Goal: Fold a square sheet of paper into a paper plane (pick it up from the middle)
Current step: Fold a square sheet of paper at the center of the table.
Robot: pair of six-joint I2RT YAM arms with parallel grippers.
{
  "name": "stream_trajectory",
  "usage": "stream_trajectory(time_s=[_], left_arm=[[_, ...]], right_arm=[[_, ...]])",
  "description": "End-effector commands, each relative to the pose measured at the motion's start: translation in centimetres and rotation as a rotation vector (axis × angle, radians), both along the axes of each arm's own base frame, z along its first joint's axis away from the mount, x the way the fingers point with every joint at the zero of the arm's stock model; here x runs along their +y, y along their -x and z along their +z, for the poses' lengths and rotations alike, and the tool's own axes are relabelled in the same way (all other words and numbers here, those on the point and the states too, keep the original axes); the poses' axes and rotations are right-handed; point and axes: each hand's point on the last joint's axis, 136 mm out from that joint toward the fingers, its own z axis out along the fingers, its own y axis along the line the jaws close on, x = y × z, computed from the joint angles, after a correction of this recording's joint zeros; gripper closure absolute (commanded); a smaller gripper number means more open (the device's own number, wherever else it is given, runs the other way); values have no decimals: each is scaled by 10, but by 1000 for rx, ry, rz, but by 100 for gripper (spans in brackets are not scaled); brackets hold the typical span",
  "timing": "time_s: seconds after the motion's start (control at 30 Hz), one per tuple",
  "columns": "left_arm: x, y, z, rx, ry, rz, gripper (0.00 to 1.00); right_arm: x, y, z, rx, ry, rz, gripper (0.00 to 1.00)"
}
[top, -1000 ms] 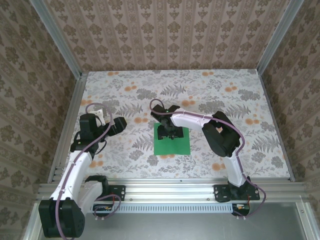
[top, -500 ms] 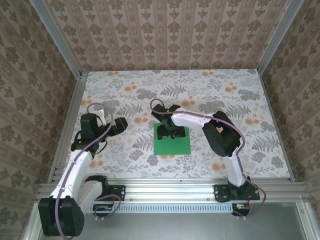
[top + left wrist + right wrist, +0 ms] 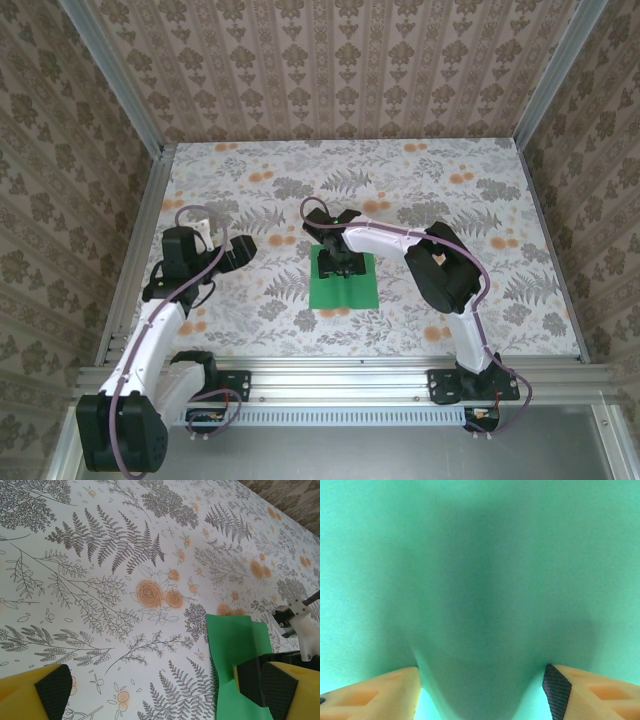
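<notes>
Thin bright green square sheet of paper (image 3: 352,294), matte, plain, lying on the floral tabletop (image 3: 480,220), printed with grey ferns and orange blooms. No longer quite flat: soft rounded hump raised along the middle, shadowed darker green on the right wrist view.

Right gripper (image 3: 340,268) down on the far half of the sheet. Jaws partway closed; yellow fingers with black pads (image 3: 557,685) one on each side of the hump, paper bulging up into the gap between them and meeting both. Firm hold or mere pinch-in-progress: cannot tell. Near half of the sheet also humped along the middle, beyond the fingertips toward the arm bases.

Left gripper (image 3: 243,250) well apart from the sheet, off to its left. Jaws as wide as they go, nothing between them but bare tabletop. Seen from the left wrist, green paper beside and behind the right-hand fingertip, with the white and black link of the right arm (image 3: 301,625) just past it.

Hump's long axis crosswise to the right jaws' closing line, running far-to-near on the table. Sheet edges roughly square to the table edges.
</notes>
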Motion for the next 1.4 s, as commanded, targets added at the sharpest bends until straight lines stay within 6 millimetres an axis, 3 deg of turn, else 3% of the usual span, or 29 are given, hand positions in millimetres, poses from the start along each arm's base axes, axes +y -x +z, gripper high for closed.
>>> stream_trajectory(time_s=[0.0,0.2,0.3,0.6,0.83,0.97,1.1,1.37], left_arm=[[-4,-2,11,-27,-3,-26,0],[-5,-3,12,-26,0,-26,0],[-7,-4,13,-25,2,-29,0],[-15,-6,17,-20,11,-56,0],[-49,-5,17,3,24,-177,0],[-75,-6,12,32,17,-247,1],[-97,-8,7,51,15,-285,4],[-122,-11,-7,120,15,-313,21]], right_arm=[[-3,3,5,12,8,5,35],[15,-9,51,-82,-138,26,53],[19,-11,64,-90,-221,10,62],[53,-21,101,-102,-652,-48,61],[19,-29,59,-56,-730,-166,57],[-4,-23,38,-29,-646,-165,42],[-25,-15,35,-23,-581,-147,33],[-58,-6,31,0,-441,-95,27]])
